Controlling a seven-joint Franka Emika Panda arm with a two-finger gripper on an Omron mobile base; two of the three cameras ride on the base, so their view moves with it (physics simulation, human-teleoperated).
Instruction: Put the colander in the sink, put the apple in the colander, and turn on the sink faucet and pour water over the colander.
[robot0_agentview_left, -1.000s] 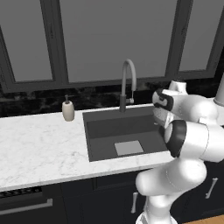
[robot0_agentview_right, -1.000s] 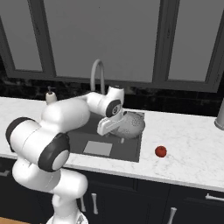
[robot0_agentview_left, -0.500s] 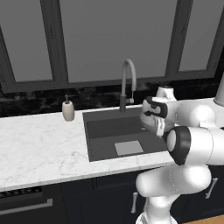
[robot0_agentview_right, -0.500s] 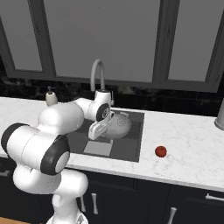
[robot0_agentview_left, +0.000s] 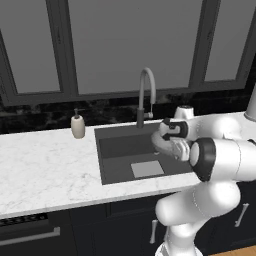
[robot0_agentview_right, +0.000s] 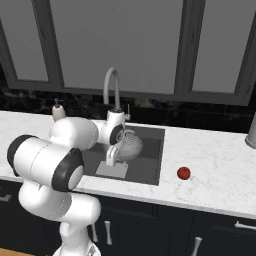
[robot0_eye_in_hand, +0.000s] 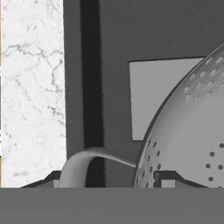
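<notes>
The silvery colander (robot0_agentview_right: 132, 147) hangs tilted inside the dark sink (robot0_agentview_right: 151, 169), above its floor. My gripper (robot0_agentview_right: 113, 155) is shut on the colander's near side. In the hand view my gripper (robot0_eye_in_hand: 111, 180) straddles the loop handle (robot0_eye_in_hand: 82, 160) and the rim, and the holed bowl (robot0_eye_in_hand: 192, 140) fills the right side over the pale drain plate (robot0_eye_in_hand: 148, 94). The red apple (robot0_agentview_right: 183, 173) lies on the counter right of the sink. The gooseneck faucet (robot0_agentview_right: 112, 88) stands behind the basin, also seen as the faucet (robot0_agentview_left: 146, 93) with the sink (robot0_agentview_left: 120, 150) below it.
A beige soap dispenser (robot0_agentview_left: 77, 125) stands left of the sink on the white marble counter (robot0_agentview_left: 45, 165). A grey metal object (robot0_agentview_right: 251, 132) sits at the counter's far right edge. Dark windows and a black backsplash run behind.
The arm has carried the colander leftward from the sink's right side and lowered it into the basin. The grip stays the same; the apple has not moved.
</notes>
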